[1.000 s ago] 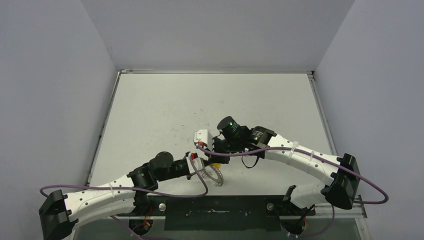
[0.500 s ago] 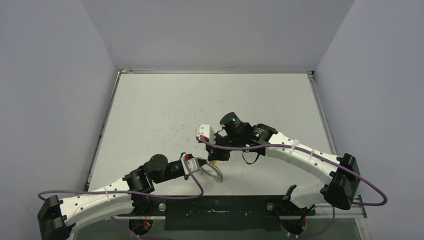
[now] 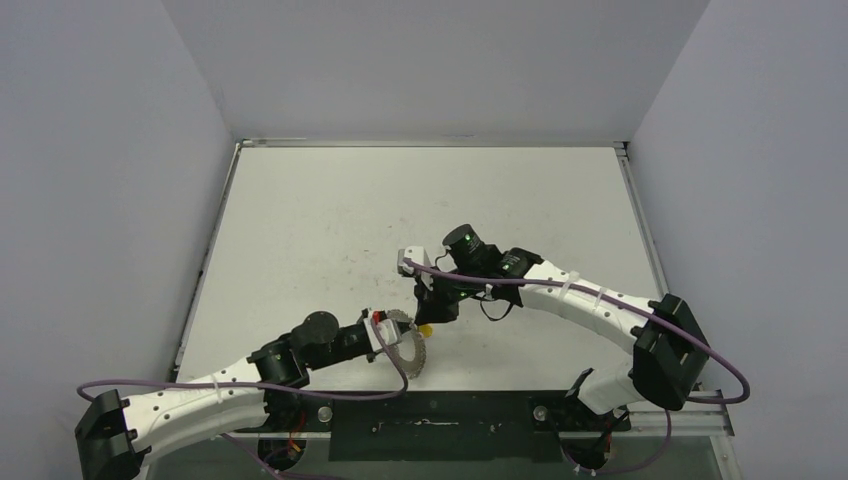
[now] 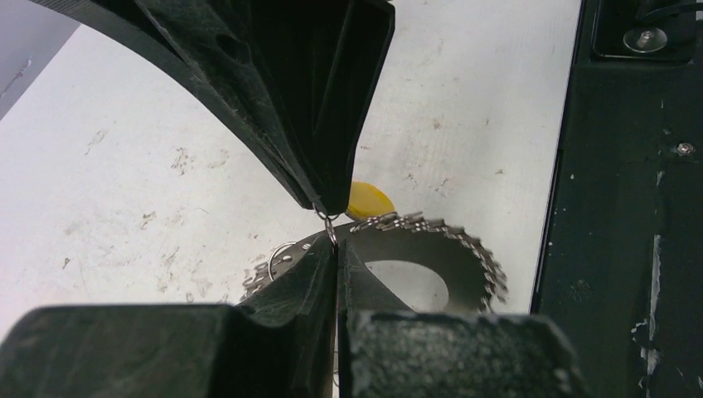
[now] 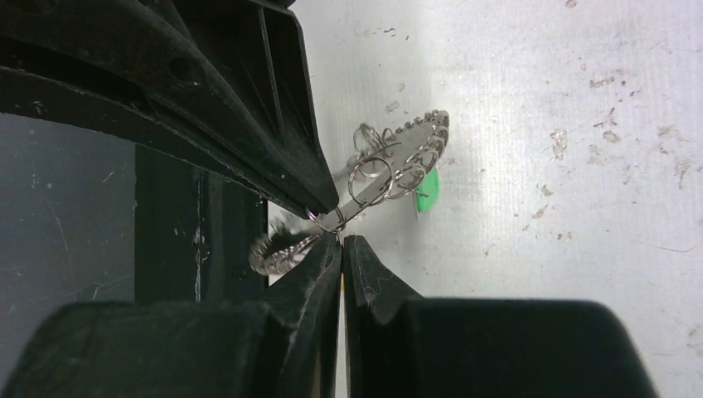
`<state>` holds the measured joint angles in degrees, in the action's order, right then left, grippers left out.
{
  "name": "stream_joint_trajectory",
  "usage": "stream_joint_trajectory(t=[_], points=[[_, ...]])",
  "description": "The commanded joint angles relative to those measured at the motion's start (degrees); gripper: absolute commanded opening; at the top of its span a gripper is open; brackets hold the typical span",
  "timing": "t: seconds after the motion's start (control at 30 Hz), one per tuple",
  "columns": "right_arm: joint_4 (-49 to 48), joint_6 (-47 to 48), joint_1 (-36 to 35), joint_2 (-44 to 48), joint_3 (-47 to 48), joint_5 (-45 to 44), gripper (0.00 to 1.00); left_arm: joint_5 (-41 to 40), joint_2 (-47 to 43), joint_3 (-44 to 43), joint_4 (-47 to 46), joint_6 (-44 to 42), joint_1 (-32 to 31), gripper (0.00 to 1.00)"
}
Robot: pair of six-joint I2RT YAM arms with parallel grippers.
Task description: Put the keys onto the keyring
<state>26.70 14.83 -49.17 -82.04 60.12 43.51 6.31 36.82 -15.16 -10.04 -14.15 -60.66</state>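
My left gripper (image 3: 388, 332) is shut on the rim of the keyring (image 3: 407, 352), a silver disc edged with wire loops, and holds it tilted just above the table. The disc shows in the left wrist view (image 4: 464, 257) and edge-on in the right wrist view (image 5: 404, 157). My right gripper (image 3: 428, 312) is shut on the yellow-headed key (image 3: 425, 327), whose head shows behind its fingers (image 4: 369, 199). The two grippers meet tip to tip at one small wire loop (image 4: 331, 228). The green-headed key (image 5: 427, 189) hangs at the keyring's loops.
The white tabletop (image 3: 420, 200) is scuffed and walled on three sides. A black base strip (image 3: 440, 425) runs along the near edge, right in front of the keyring. Purple cables loop beside both arms.
My left gripper has drawn the keyring a little to the left and turned its face more upward. My right gripper has come down and closer, so the fingertips now meet.
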Motion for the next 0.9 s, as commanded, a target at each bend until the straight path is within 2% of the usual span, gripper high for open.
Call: stream_joint_trajectory(t=[0.0, 0.13, 0.5, 0.67, 0.87], points=[[-6.4, -0.4, 1.5, -0.6, -3.7, 1.0, 0.10, 0.2, -1.3, 1.0, -0.9, 0.2, -0.2, 0.00], [-12.4, -1.4, 2.3, 0.7, -7.8, 2.3, 0.24, -0.2, -2.2, 2.0, -1.5, 0.2, -0.2, 0.00], [-20.2, -5.4, 3.6, 2.7, -11.5, 2.1, 0.34, 0.7, -4.6, 4.0, -5.5, 0.8, -0.2, 0.00], [-21.0, -5.3, 4.0, 6.6, -13.0, -0.9, 0.43, -0.5, -6.6, 5.1, -7.3, 1.4, -0.3, 0.00], [-24.6, -6.9, 5.9, 13.4, -17.0, -9.1, 0.58, -5.8, -6.8, 6.7, -11.4, 2.7, -0.2, 0.00]])
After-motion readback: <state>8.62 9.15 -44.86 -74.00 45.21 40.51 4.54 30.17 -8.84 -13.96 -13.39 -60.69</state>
